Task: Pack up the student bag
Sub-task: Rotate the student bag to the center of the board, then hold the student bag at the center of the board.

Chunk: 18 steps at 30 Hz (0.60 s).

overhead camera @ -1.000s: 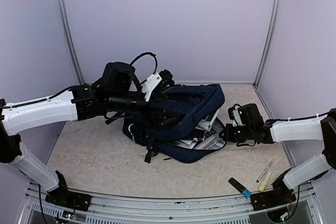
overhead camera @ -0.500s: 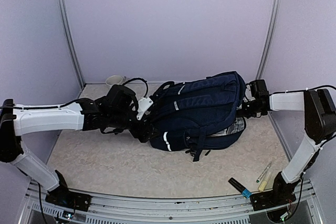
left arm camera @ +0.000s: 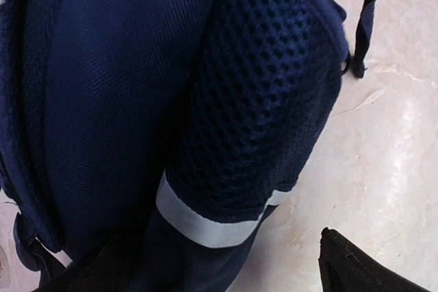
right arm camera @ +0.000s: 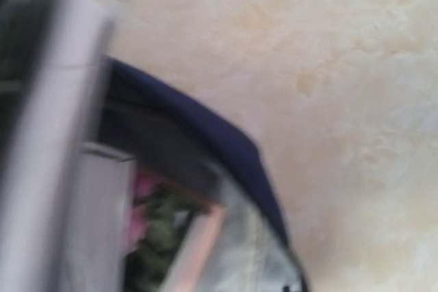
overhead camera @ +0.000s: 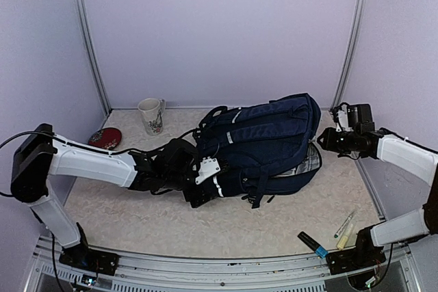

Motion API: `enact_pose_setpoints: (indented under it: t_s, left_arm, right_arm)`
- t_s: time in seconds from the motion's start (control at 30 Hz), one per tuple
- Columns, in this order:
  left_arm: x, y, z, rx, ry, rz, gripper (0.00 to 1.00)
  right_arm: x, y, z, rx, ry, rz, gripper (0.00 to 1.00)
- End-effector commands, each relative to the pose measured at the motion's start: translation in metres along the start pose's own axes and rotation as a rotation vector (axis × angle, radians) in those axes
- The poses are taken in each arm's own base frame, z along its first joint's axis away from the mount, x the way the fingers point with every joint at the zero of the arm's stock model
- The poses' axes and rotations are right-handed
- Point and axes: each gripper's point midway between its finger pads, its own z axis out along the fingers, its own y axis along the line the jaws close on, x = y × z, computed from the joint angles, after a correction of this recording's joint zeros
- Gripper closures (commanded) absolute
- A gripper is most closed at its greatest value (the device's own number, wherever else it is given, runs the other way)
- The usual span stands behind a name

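The student bag [overhead camera: 263, 138], dark navy with white stripes, lies on its side mid-table, its open mouth to the right showing light lining and books [overhead camera: 304, 165]. My left gripper [overhead camera: 202, 184] sits low at the bag's lower left corner. In the left wrist view the mesh side pocket [left arm camera: 267, 94] and a white stripe [left arm camera: 205, 227] fill the frame. My left gripper [left arm camera: 226, 275] is open, and one fingertip [left arm camera: 356, 268] stands clear of the fabric. My right gripper [overhead camera: 327, 140] hovers just right of the bag's mouth. The right wrist view is blurred and shows the bag's rim [right arm camera: 205, 128] and books [right arm camera: 157, 230].
A white patterned mug [overhead camera: 151, 115] and a flat red object [overhead camera: 105, 137] stand at the back left. Near the right arm's base lie a dark marker [overhead camera: 312, 243] and two light markers [overhead camera: 344, 224]. Walls close in the back and both sides.
The bag went from lying open and flat to lying on its side, its mouth still open. My left arm dropped low to the bag's near-left corner. My right gripper drew back from the bag's mouth.
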Motion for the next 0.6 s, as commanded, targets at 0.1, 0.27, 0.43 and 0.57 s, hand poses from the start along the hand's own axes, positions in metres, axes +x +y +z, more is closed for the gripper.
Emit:
enact_pose_setpoints:
  t_s: [0.1, 0.27, 0.43, 0.57]
  left_arm:
    - [-0.007, 0.008, 0.020, 0.014, -0.059, 0.038, 0.14]
    - [-0.010, 0.004, 0.018, 0.056, -0.086, -0.008, 0.82]
    - [-0.014, -0.007, 0.009, 0.110, -0.111, -0.058, 1.00]
    - [-0.028, -0.021, -0.008, 0.182, -0.194, -0.088, 1.00]
  right_arm:
    - [0.027, 0.055, -0.044, -0.280, 0.042, -0.005, 0.62]
    - [0.052, 0.106, -0.058, -0.421, 0.106, -0.098, 0.58]
    - [0.081, 0.154, -0.076, -0.569, 0.156, -0.222, 0.58]
    - [0.114, 0.184, -0.087, -0.671, 0.167, -0.310, 0.61]
